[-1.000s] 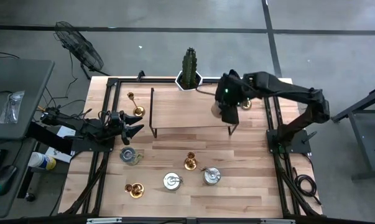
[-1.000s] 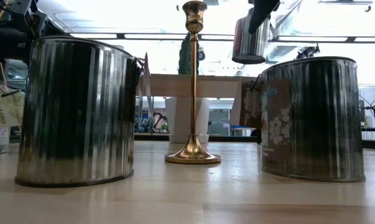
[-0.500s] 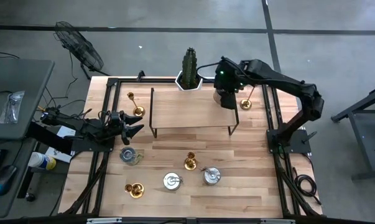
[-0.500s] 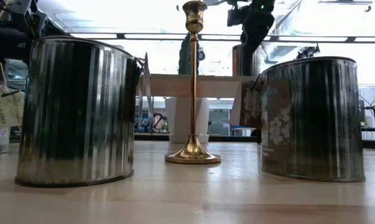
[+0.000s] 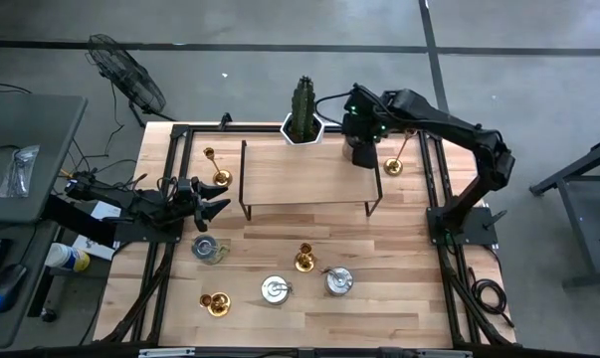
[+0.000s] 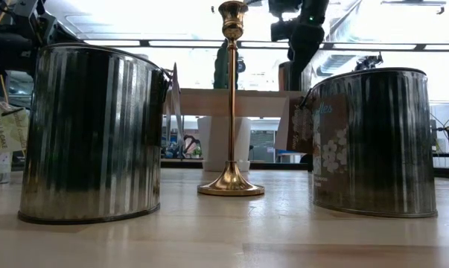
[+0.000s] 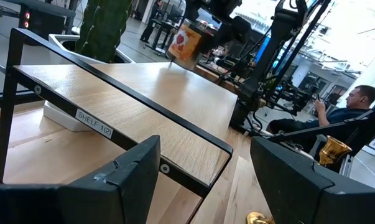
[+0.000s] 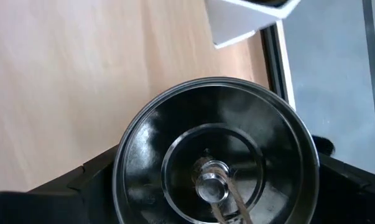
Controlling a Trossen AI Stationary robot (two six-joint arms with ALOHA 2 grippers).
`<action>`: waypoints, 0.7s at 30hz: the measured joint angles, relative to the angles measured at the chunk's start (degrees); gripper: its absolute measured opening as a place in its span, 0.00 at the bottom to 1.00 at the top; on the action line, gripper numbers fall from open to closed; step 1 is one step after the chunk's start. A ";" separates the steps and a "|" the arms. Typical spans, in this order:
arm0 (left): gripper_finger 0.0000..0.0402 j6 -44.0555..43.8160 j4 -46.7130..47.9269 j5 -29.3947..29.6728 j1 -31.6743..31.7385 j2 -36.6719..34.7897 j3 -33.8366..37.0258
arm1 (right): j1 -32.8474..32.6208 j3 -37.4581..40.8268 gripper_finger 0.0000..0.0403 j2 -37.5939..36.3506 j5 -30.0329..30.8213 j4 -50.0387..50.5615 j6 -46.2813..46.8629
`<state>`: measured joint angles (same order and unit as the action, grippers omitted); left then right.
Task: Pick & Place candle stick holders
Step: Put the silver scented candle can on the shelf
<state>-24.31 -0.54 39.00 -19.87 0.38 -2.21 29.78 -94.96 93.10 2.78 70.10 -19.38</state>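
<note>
Four brass candle stick holders, all upright:
- holder A (image 5: 208,154) — small, upper left of the high view.
- holder B (image 5: 221,178) — upper right, just past the shelf's right end.
- holder C (image 5: 303,260) (image 6: 231,104) — centre, tall thin stem, flared round base, cup on top.
- holder D (image 5: 216,303) — lower left, low, wide base.

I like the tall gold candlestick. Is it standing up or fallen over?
Standing up. The candlestick rests on its round base, stem straight, between two tins.
</note>
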 joint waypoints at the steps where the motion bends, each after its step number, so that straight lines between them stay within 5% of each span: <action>1: 0.61 0.01 0.00 0.00 -0.01 0.00 0.01 | 0.18 0.00 0.87 0.00 0.04 0.28 -0.09; 21: 0.61 -0.01 0.00 0.02 -0.01 0.00 0.01 | 1.91 0.02 0.87 1.11 -2.98 1.85 -1.42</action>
<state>-24.32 -0.54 39.02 -19.88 0.38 -2.20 31.69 -94.94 94.21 -0.20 71.95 -20.80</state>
